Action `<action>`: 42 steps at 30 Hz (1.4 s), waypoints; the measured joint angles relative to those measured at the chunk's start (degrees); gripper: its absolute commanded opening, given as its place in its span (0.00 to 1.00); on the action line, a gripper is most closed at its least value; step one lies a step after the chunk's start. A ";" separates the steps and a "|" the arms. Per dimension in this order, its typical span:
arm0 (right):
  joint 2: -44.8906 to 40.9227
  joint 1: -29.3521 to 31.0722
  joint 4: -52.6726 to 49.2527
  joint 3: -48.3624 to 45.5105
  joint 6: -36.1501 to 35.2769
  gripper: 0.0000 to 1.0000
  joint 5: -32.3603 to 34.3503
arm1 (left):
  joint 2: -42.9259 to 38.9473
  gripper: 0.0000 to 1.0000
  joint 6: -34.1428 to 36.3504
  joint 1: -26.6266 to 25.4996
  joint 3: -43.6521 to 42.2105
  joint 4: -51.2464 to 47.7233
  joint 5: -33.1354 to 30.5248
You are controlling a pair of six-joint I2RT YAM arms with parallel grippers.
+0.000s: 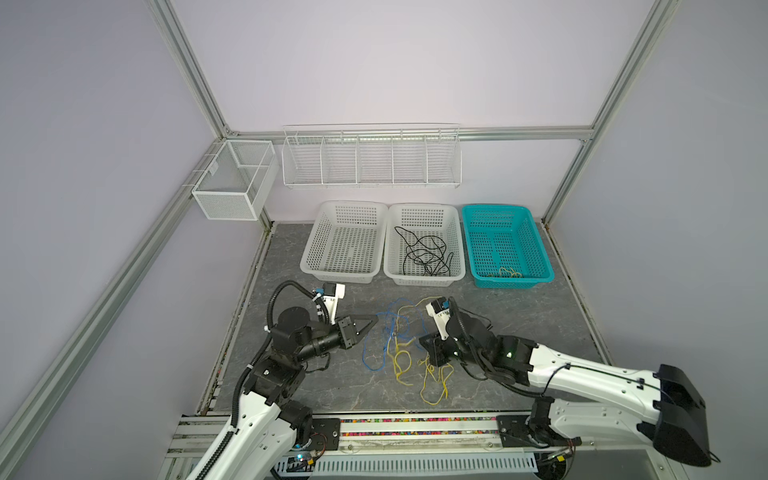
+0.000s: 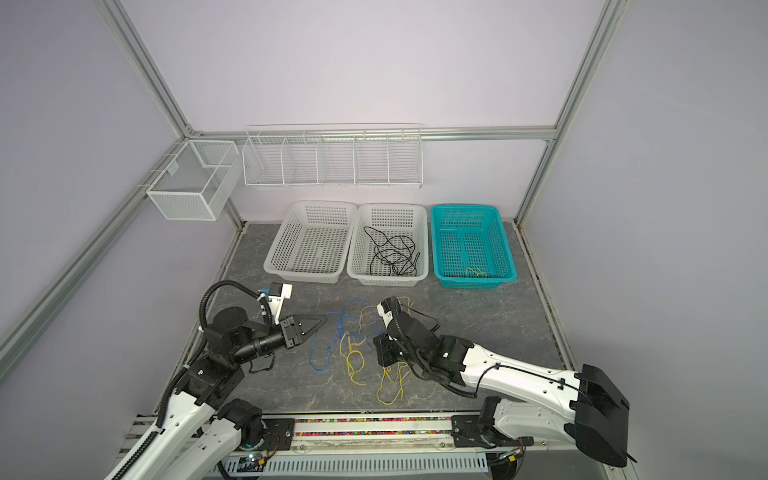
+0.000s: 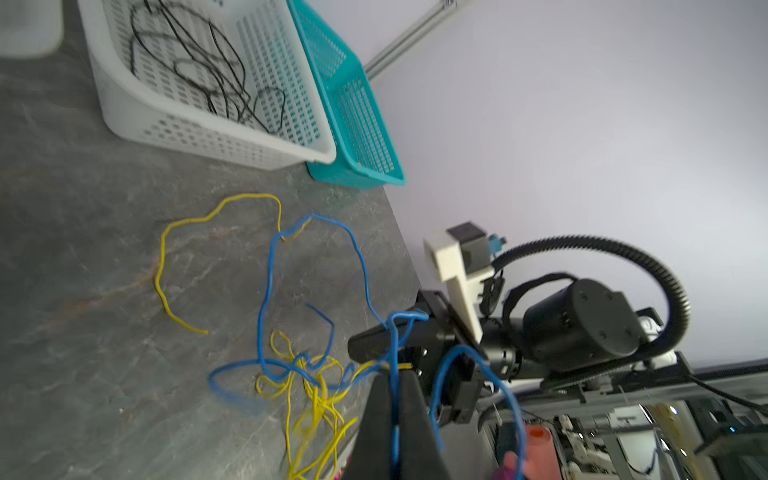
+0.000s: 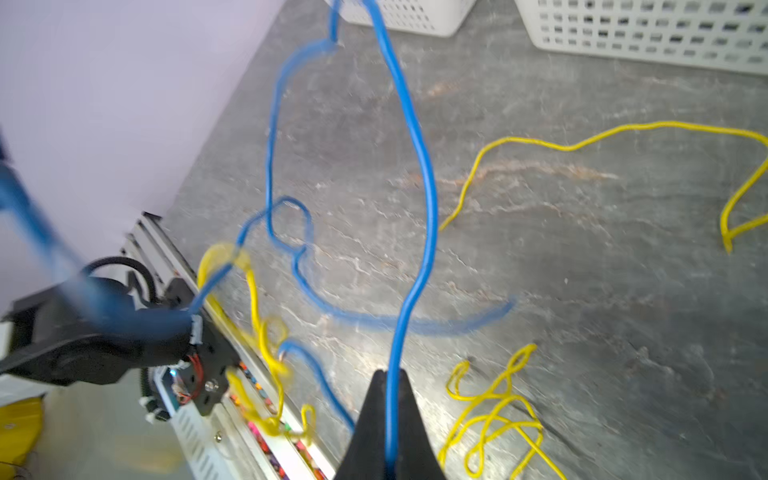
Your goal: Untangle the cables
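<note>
On the grey marbled tabletop, a thin blue cable and a thin yellow cable lie looped together. The left gripper and the right gripper each pinch a blue strand tightly. The crossings are blurred and hard to follow. Farther back, a thin black cable lies inside the middle white plastic basket.

Blue cable and yellow cable tangled together; black cable apparently coiled apart.
</note>
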 measured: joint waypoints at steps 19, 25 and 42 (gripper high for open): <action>0.52 -14.16 -0.52 -4.35 0.00 0.06 -3.72 | -7.89 0.00 -2.43 0.02 0.00 2.08 -13.05; -0.59 -22.80 -1.14 -6.36 0.00 0.06 -11.04 | -7.69 0.00 1.88 0.02 3.67 -3.91 -13.86; -18.60 -29.75 -14.21 4.59 -4.68 0.06 -11.45 | -3.82 0.00 11.69 0.02 6.03 -17.16 -16.61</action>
